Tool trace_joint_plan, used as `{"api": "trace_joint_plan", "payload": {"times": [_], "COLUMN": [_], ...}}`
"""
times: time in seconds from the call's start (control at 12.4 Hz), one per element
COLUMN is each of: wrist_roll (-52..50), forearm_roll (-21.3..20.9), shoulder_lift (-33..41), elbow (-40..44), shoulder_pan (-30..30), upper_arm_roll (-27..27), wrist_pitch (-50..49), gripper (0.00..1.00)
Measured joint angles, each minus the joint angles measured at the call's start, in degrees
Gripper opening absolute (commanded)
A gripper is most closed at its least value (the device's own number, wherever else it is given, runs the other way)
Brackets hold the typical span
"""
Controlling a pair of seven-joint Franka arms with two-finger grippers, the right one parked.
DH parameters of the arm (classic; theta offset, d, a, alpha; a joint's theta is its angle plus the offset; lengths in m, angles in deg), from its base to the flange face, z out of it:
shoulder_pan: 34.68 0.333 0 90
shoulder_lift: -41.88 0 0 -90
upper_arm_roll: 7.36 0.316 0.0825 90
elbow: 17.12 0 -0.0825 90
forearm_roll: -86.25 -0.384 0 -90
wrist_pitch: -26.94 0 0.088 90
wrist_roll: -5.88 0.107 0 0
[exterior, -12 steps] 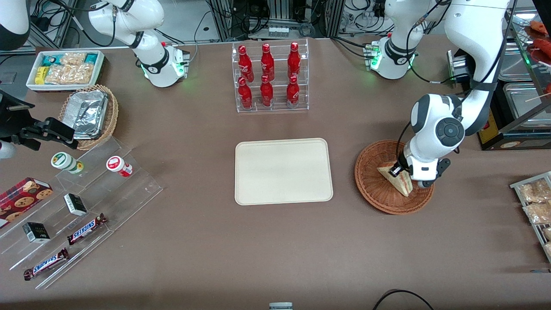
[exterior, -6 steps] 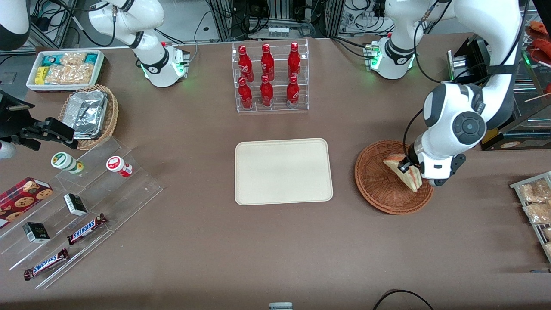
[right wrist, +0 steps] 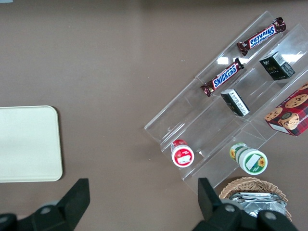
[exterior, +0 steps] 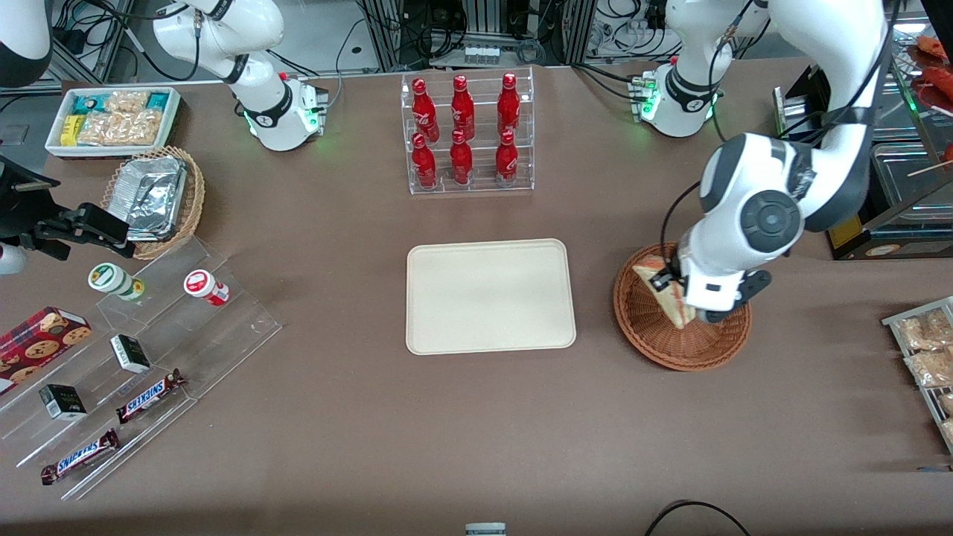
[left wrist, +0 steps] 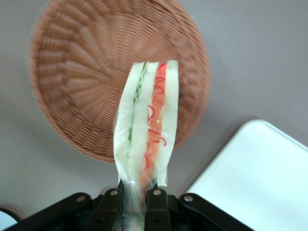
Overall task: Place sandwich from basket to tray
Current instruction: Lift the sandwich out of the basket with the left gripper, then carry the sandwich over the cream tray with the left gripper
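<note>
Now the left gripper (left wrist: 137,202) pinches the wrapped sandwich (left wrist: 147,130) between its fingers, holding the wedge in the air above the reddish-brown wicker basket (exterior: 655,339). Sandwich and gripper hang over the basket's side nearest the cream tray (exterior: 490,295), which sits beside it.

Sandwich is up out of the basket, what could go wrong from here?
1. The gripper pinches only one end of the clear-wrapped triangular sandwich; slippery film might slide out during the carry.
2. It hangs just above the round reddish-brown wicker basket; moving sideways too low could clip the rim.
3. The flat cream rectangular tray has a low rim, so a tilted release may tip the wedge.
</note>
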Motion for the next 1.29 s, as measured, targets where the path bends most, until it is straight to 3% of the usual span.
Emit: {"api": "trace_joint_plan", "payload": {"times": [0.16,0.65,1.05,1.29], "wrist_roll": [-0.18,-6.3,-14.97,-16.96], "forearm_roll": [-1.2,-13.91,-20.94,-21.95], "shoulder_lift": [-3.23,-14.34,-24.38,-29.47], "elbow": [2.99,11.94,22.12,26.53], "shoulder_pan": [-0.1,-0.75,-10.86,-14.67], "upper_arm_roll": [-3.84,-16.83,-17.92,-17.92], "wrist_pitch": [-0.03,0.0,0.01,0.0], "gripper": [0.15,0.14,0.12,0.11]}}
